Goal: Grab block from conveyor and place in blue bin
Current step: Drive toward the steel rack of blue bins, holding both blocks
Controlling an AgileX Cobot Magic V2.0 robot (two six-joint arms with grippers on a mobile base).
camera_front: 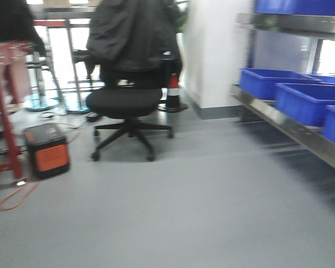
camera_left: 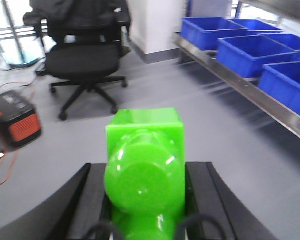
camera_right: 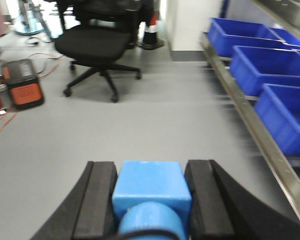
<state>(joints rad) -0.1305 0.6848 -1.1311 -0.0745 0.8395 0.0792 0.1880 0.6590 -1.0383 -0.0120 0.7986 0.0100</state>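
My left gripper (camera_left: 146,172) is shut on a bright green block (camera_left: 145,155) with a round stud, held above the grey floor. My right gripper (camera_right: 151,185) is shut on a light blue block (camera_right: 151,187) with a round stud, also above the floor. Several blue bins stand on a steel shelf at the right: in the front view (camera_front: 301,99), the left wrist view (camera_left: 250,47) and the right wrist view (camera_right: 270,65). The conveyor is out of view. Neither gripper shows in the front view.
A black office chair (camera_front: 125,100) with a dark jacket stands ahead on the left. An orange and black box (camera_front: 46,151) with an orange cable sits on the floor by a red frame (camera_front: 5,106). A traffic cone (camera_front: 173,92) stands by the white wall.
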